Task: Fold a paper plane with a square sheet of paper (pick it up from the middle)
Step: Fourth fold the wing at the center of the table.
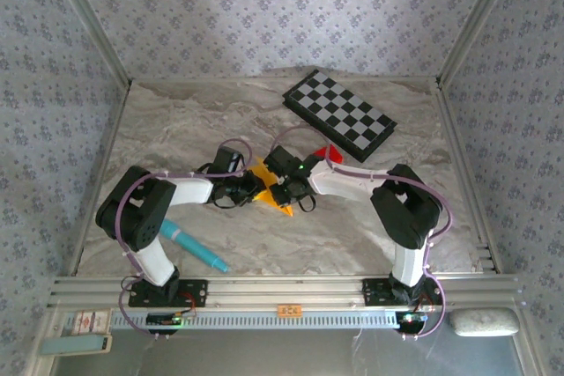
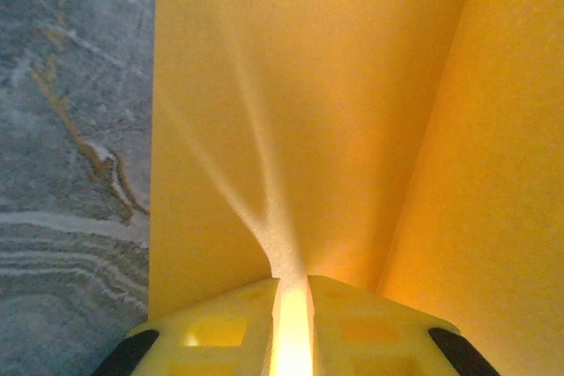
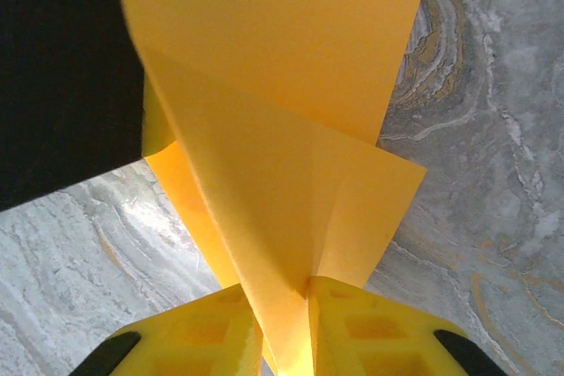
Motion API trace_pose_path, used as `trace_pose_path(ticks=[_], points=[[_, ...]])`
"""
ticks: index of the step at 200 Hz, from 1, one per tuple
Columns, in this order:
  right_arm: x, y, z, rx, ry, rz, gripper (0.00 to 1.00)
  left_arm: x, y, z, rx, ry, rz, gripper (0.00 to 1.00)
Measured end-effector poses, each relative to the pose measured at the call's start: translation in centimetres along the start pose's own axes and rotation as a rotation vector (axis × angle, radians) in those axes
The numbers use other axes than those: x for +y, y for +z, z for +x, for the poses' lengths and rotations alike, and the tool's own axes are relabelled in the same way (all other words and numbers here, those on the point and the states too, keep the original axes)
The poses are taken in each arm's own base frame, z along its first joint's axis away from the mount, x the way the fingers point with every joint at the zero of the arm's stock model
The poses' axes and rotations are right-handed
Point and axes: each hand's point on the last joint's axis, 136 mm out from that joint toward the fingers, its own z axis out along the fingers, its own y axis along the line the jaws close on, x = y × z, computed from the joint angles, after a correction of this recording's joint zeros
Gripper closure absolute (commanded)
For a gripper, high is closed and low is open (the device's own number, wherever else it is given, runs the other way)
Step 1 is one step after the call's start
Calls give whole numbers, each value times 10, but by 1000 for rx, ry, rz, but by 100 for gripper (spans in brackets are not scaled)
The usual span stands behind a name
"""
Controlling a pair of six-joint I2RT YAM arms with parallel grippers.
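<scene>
The orange-yellow sheet of paper [image 1: 263, 172] hangs just over the marble table's middle, folded into overlapping creased flaps with a pointed tip toward the near side. My left gripper [image 1: 252, 188] comes in from the left and my right gripper [image 1: 283, 184] from the right, almost meeting. In the left wrist view the left gripper [image 2: 293, 292] is shut on a pinched ridge of the paper [image 2: 308, 112], with creases fanning out from the jaws. The right gripper [image 3: 286, 305] is partly open around a folded layer of the paper [image 3: 282, 85], whose flaps spread away above the fingers.
A black-and-white checkerboard [image 1: 339, 114] lies at the back right, with a small red block [image 1: 332, 154] just in front of it. A teal pen [image 1: 196, 246] rests near the left arm's base. Metal frame rails and papered walls edge the table. A dark shape [image 3: 62, 68] looms at the upper left.
</scene>
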Motion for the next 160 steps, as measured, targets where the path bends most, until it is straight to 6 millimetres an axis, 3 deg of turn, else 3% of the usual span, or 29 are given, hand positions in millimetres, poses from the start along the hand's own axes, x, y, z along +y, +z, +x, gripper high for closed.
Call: trace_pose_path(ticks=[29,68,160], points=[[-1,6,3,16,-1,6,78,0,0,0,0,0,0,84],[-1,7,4,18,-1,6,88,0,0,0,1,0,0,84],[6,8,2,36,12,-111,92,0,0,0,0,0,-1,84]])
